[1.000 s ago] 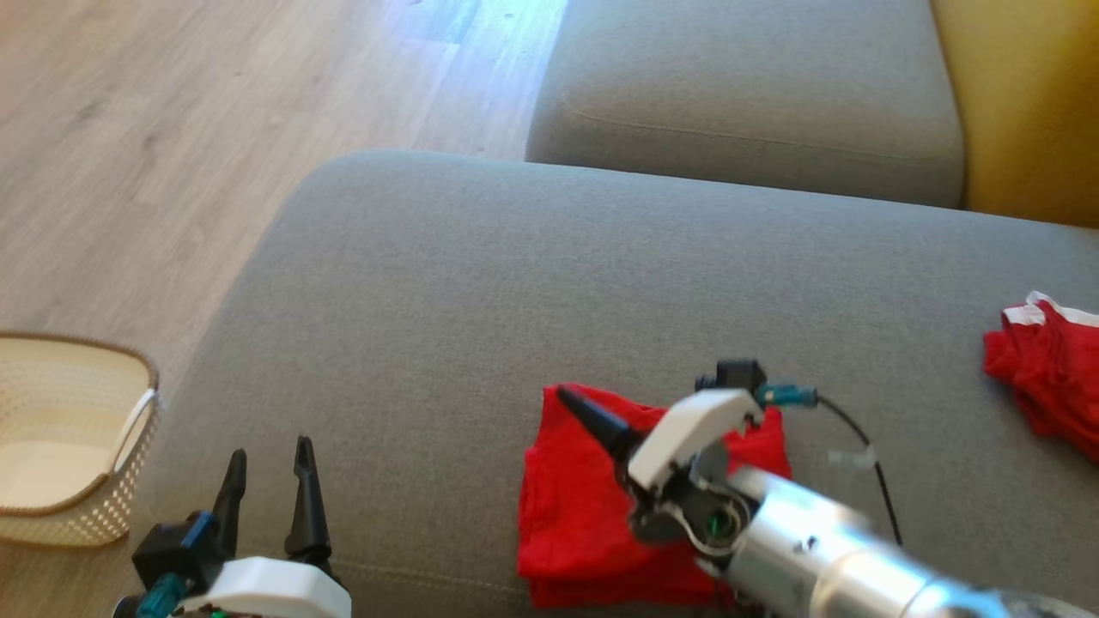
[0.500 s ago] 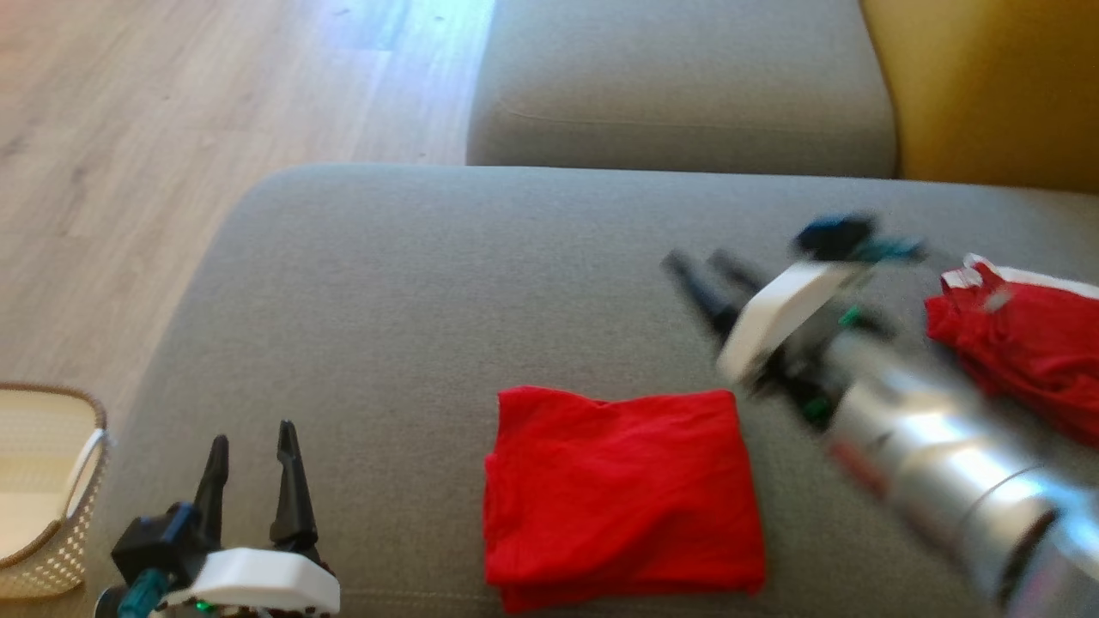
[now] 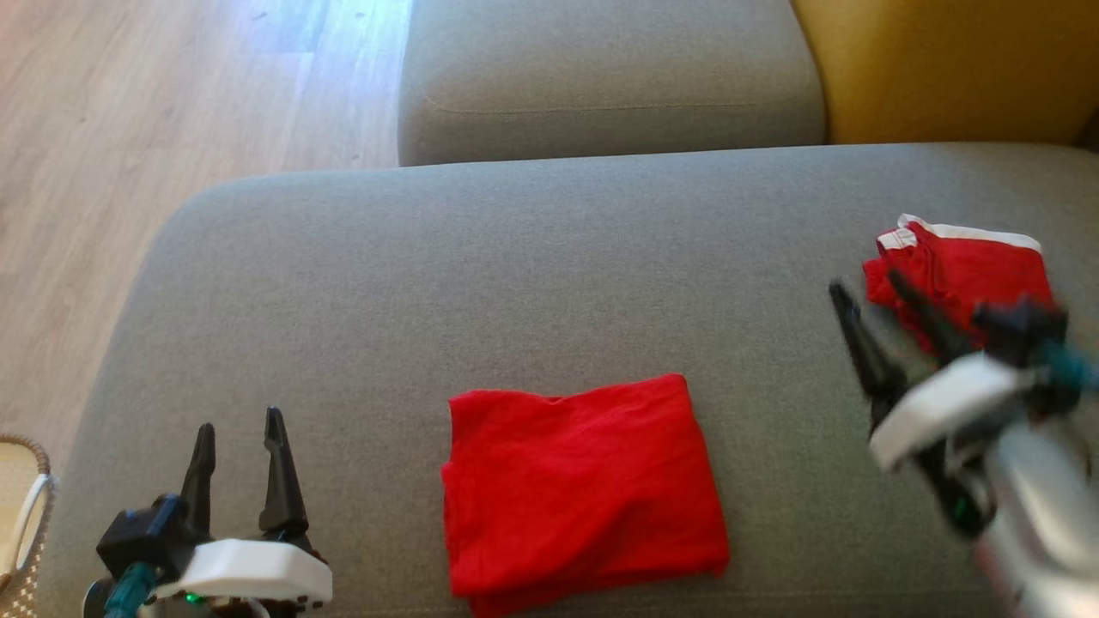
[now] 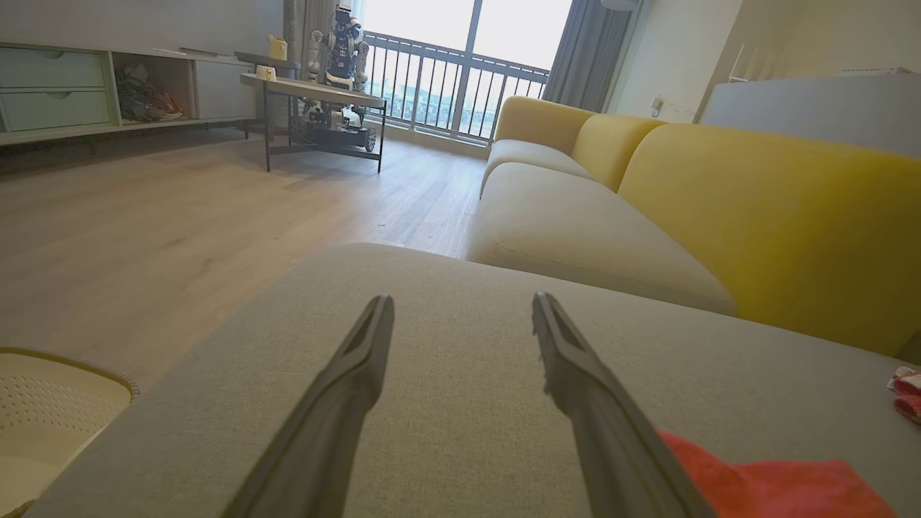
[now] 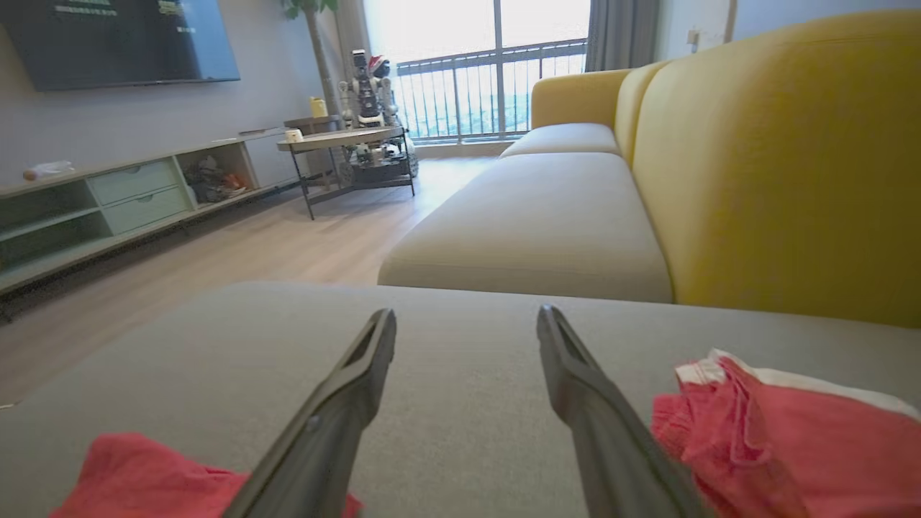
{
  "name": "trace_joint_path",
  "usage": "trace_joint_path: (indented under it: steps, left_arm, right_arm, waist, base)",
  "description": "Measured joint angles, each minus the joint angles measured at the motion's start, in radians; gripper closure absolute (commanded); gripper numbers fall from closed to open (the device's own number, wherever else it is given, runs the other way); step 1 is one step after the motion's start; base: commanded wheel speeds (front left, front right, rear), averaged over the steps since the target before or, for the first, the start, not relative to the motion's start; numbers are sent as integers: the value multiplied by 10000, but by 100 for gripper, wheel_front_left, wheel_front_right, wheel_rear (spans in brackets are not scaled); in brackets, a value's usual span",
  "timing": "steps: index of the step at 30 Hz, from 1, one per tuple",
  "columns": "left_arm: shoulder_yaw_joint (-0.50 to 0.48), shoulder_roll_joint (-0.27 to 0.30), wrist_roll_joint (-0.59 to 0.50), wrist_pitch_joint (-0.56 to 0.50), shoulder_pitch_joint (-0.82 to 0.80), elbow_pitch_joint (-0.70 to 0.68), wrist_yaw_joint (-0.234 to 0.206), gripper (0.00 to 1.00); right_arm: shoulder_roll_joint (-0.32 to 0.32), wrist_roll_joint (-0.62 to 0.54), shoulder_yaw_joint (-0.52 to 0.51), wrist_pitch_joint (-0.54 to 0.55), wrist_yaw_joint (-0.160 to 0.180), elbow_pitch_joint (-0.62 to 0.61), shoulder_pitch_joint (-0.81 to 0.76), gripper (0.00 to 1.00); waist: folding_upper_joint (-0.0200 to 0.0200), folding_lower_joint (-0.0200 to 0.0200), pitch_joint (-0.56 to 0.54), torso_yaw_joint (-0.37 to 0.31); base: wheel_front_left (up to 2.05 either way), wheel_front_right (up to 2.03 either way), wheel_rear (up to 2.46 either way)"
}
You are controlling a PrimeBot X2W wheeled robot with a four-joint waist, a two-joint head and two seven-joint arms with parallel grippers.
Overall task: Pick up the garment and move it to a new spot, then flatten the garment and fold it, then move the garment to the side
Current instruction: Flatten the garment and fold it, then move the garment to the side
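The broad grey woven cushion (image 3: 549, 257) bears the red garment (image 3: 584, 493), a soft folded rectangle at its near middle. Far right lies a crumpled white-trimmed red cloth (image 3: 962, 266). The left gripper (image 3: 239, 421) and right gripper (image 3: 865, 285) stand spread apart, empty.

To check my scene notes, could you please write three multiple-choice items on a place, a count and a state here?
1. The folded garment lies: A. right of the left gripper; B. between its fingers; C. left of it.
2. Red garments on the cushion: A. one; B. two; C. three.
3. The right gripper is: A. open, empty; B. shut on cloth; C. shut, empty.
Key: A, it lies clear to that gripper's right; B, the folded one plus a white-trimmed garment; A, jaws spread with nothing between.
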State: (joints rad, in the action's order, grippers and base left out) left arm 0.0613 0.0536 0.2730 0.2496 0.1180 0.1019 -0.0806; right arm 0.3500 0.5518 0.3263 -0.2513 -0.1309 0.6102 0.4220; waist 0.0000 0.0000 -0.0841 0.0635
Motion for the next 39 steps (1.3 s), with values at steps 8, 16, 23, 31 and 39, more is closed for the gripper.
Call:
trace_joint_path:
  steps: [8,16,23,31,39]
  left_arm:
    - [-111,-13,-38,0,37,-244,2,0]
    - [205,-19,-545,0,469,-165,107,0]
    - [245,-17,-604,0,457,-301,90,0]
    - [251,-17,-633,0,452,-328,46,0]
    - [412,-17,-667,0,445,-291,58,0]
  right_arm:
    - [-2207,-3156,-2773,-10,0,-3149,-3230,0]
    - [-2830,-3942,-3231,48,0,-4033,-4161,0]
    - [-2911,-4025,-3407,138,0,-4370,-4161,0]
    - [-2980,-4027,-3561,211,0,-4447,-4163,0]
    - [-2987,-3935,-3526,376,0,-4408,-4184,0]
  waist:
    - [0,0,16,-144]
    - [0,0,38,-132]
    - [0,0,50,-87]
    - [0,0,83,-56]
    - [0,0,145,-25]
  base:
    - [0,0,0]
    - [0,0,0]
    - [0,0,0]
    - [0,0,0]
    - [0,0,0]
